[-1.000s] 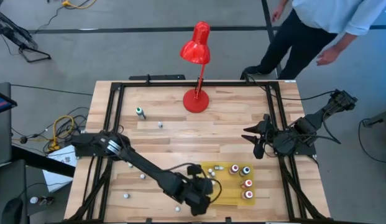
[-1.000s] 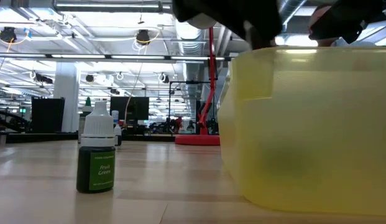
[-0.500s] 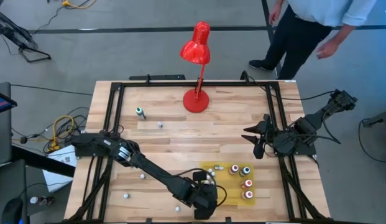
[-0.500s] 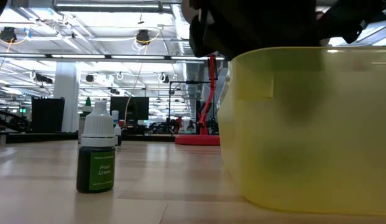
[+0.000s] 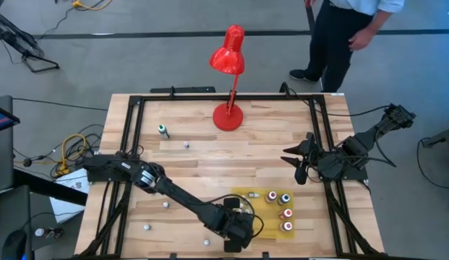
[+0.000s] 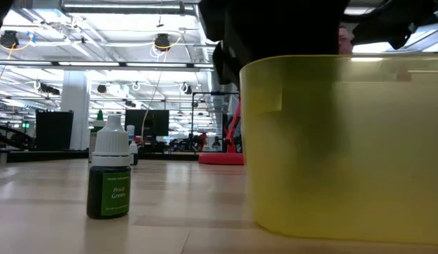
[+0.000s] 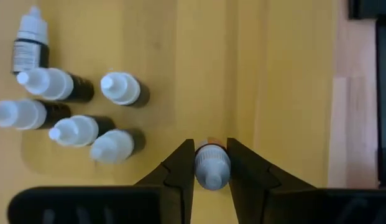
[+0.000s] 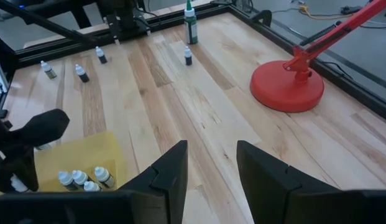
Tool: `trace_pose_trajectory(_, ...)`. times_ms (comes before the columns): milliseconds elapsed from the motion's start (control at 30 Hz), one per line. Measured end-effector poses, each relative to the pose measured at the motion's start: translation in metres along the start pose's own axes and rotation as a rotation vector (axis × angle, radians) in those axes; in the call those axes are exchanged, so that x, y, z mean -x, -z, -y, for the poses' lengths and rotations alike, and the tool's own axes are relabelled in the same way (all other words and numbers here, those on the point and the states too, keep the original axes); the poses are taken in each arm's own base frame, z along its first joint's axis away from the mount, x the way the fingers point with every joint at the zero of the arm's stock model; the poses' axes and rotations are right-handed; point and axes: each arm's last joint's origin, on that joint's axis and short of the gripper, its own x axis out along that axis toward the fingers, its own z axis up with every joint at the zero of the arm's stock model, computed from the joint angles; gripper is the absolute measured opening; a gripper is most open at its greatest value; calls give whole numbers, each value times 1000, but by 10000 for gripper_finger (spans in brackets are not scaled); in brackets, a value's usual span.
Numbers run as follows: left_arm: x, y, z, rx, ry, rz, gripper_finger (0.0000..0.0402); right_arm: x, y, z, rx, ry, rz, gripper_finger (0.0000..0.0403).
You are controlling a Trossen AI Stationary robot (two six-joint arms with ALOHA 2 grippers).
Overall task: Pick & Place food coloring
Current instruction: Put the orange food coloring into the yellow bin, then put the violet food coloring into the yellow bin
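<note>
A yellow tray (image 5: pixel 247 197) sits near the table's near edge, and several food coloring bottles (image 5: pixel 285 214) stand in its right part. In the left wrist view they show as pale-capped dark bottles (image 7: pixel 74 129). My left gripper (image 5: pixel 235 221) reaches down into the tray's left end and is shut on one more food coloring bottle (image 7: pixel 211 169). My right gripper (image 5: pixel 299 159) waits open near the table's right edge, touching nothing. In the low view a green dropper bottle (image 6: pixel 109 176) stands upright on the wood, left of the tray's wall (image 6: pixel 345 148). My left gripper pinches the food coloring bottle just below its pale cap, at the orange collar (image 7: pixel 211 146), one finger (image 7: pixel 180 168) on either side. The fingers come from above, pointing down into the tray, and the bottle is upright with its cap up. I cannot tell whether its base rests on the tray floor.
A red desk lamp stands on its round base (image 5: pixel 228 115) at the far middle. A taller green bottle (image 5: pixel 163 131) stands at the far left. Small dropper bottles (image 8: pixel 81 72) are scattered over the table's left half. A black frame rail (image 5: pixel 325 144) borders the table. A person (image 5: pixel 340 36) walks beyond the far right corner.
My left gripper has gone down into the tray's left end, still holding its bottle. In the low view its dark bulk has dropped behind the yellow wall, and the tray's wall has shifted a little toward the table's left. The person beyond the table has walked on.
</note>
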Motion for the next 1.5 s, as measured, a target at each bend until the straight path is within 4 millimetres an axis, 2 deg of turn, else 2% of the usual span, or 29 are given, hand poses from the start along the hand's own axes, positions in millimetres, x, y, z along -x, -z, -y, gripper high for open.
trace_pose_trajectory(467,-2,-5,-10,67,17,-15,74,0,0,0,0,0,0,129)
trace_pose_trajectory(767,-2,-5,-9,68,34,-21,129,0,0,0,0,0,0,129)
trace_pose_trajectory(933,-1,-5,-9,67,31,-19,139,0,0,0,0,0,0,129)
trace_pose_trajectory(1033,10,-11,-9,40,0,6,139,0,0,0,0,0,0,129)
trace_pose_trajectory(1267,55,-21,-2,-48,-128,47,139,0,0,0,0,0,0,129)
trace_pose_trajectory(1367,68,-15,-1,-70,-186,27,139,0,0,0,0,0,0,129)
trace_pose_trajectory(1500,89,3,2,-66,-262,-65,139,0,0,0,0,0,0,129)
